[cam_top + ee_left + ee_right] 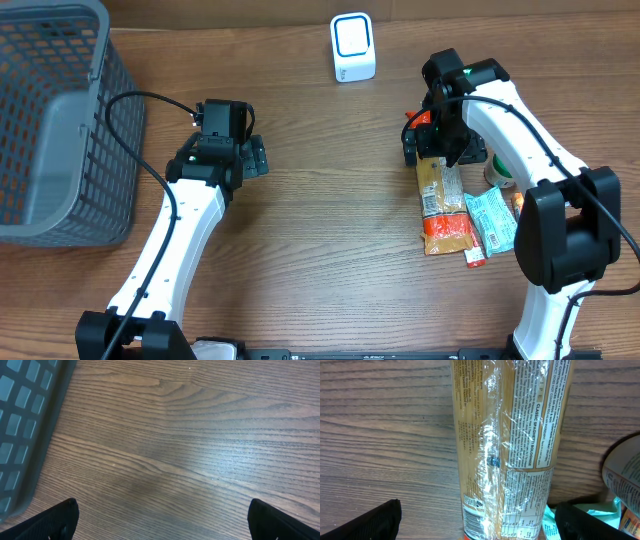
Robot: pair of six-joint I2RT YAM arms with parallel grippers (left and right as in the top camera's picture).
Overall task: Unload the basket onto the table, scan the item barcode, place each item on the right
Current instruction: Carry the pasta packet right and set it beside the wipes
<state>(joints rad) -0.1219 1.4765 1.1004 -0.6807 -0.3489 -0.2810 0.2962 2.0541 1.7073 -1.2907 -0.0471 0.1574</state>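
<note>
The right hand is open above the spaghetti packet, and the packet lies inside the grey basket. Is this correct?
Not quite. The spaghetti packet lies on the wooden table, not inside the grey basket, which stands apart at the far left; the overhead view shows this. The right hand is indeed open above the packet.

A long clear-wrapped spaghetti packet with an orange-red end (445, 210) lies on the brown wooden tabletop (330, 240) just beside a teal foil pouch (492, 222), the right tool (440, 148) hanging over the packet's far end. A small white scanner box with a blue-framed window (353, 48) stands farther back. The left tool (242, 156) hovers over bare wood near a grey mesh plastic basket (112, 130).
</note>
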